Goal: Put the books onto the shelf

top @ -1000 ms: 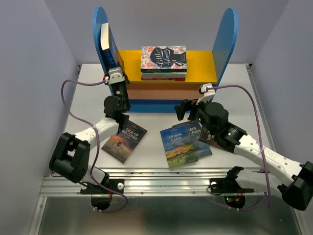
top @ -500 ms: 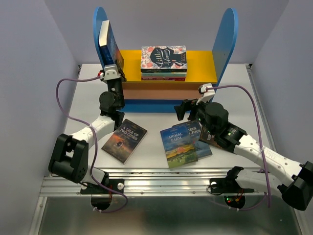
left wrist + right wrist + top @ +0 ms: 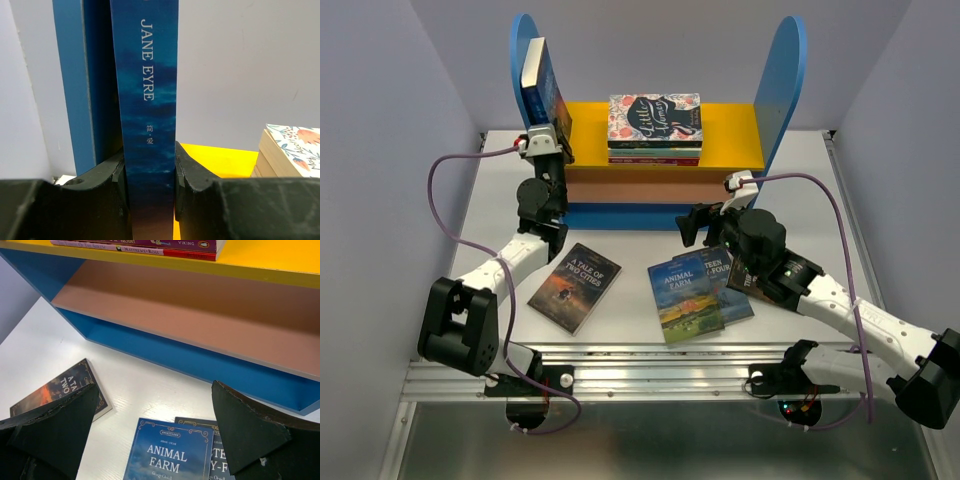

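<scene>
I see the Jane Eyre book (image 3: 150,125) as smooth coated paper with a soft sheen on its spine. The fingers (image 3: 197,182) of the left end effector (image 3: 149,162) look like matt black plastic. Those of the right end effector (image 3: 155,390) show rough, chipped edges. The shelf (image 3: 165,352) reads to me as smooth painted board, matt. The Animal Farm book (image 3: 170,455) has a smooth printed paper cover. The table (image 3: 135,390) is smooth with a faint shine, and the rail (image 3: 640,372) is brushed metal.
</scene>
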Robot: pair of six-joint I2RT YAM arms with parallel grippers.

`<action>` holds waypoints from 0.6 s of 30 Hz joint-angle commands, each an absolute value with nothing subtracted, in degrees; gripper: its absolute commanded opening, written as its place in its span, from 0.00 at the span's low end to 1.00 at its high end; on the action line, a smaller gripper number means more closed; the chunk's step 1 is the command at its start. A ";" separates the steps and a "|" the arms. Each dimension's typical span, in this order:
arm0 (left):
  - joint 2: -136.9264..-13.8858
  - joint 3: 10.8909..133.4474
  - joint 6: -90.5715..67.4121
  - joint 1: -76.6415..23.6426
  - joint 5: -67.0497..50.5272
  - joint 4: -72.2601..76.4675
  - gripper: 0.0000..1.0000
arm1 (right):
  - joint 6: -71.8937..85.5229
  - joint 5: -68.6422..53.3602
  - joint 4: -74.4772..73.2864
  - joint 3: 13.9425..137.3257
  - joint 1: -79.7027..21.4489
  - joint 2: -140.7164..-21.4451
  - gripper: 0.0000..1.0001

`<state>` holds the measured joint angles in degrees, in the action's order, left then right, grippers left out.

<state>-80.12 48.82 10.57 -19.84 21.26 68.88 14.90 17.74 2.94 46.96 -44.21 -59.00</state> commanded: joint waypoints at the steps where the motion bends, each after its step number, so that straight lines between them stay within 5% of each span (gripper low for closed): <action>1: -77.70 52.38 8.44 -18.46 19.25 71.02 0.18 | 13.80 17.84 4.31 46.76 -43.95 -58.97 1.00; 8: -77.70 52.56 9.14 -18.02 18.72 68.56 0.18 | 13.80 17.84 4.31 46.58 -43.95 -58.45 1.00; 18: -76.12 50.54 9.23 -18.02 16.53 67.59 0.36 | 13.54 18.02 4.31 46.41 -43.95 -58.71 1.00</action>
